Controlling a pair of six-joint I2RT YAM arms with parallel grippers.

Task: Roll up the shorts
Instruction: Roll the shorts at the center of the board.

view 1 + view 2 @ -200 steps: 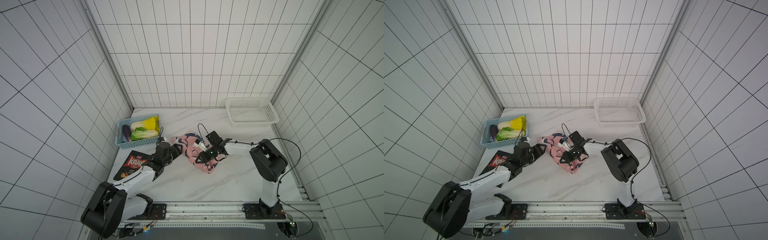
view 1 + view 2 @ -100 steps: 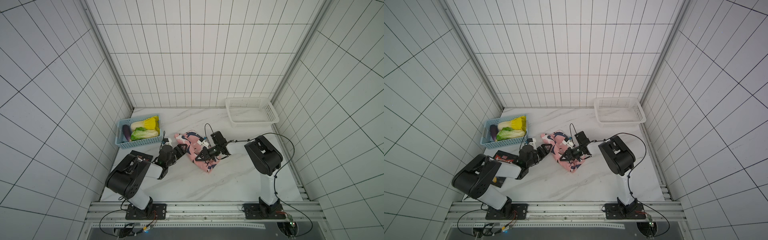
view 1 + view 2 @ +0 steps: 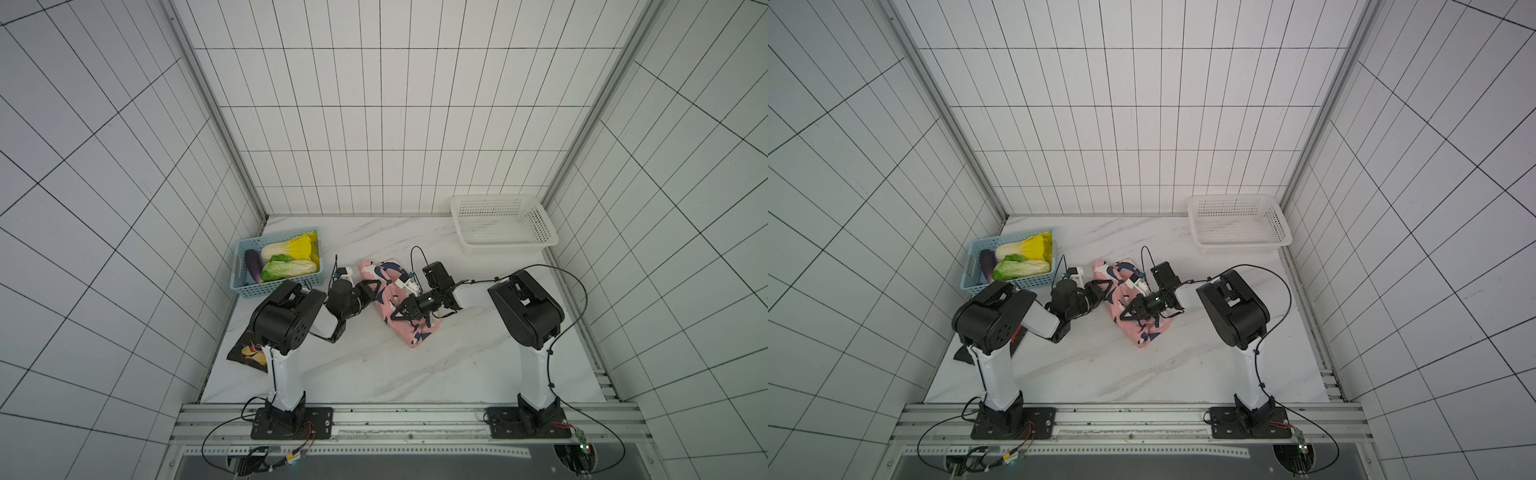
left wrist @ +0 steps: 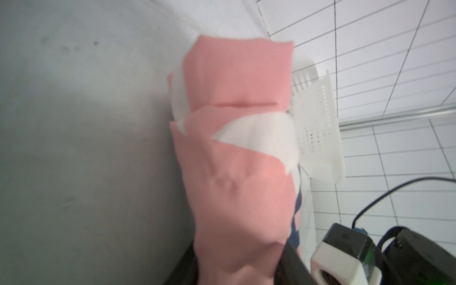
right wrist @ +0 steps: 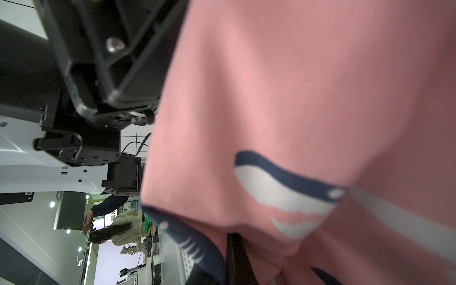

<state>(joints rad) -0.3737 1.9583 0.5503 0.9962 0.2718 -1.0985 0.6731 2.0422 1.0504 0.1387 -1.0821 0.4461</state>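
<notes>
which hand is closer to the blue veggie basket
Left. The left hand is at the edge of the shorts facing the blue basket; the right hand is across the shorts, farther off.

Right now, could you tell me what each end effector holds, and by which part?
Only the right end effector grips the shorts, mid-bundle; the left end effector is still closing on the edge nearest the blue basket.
</notes>
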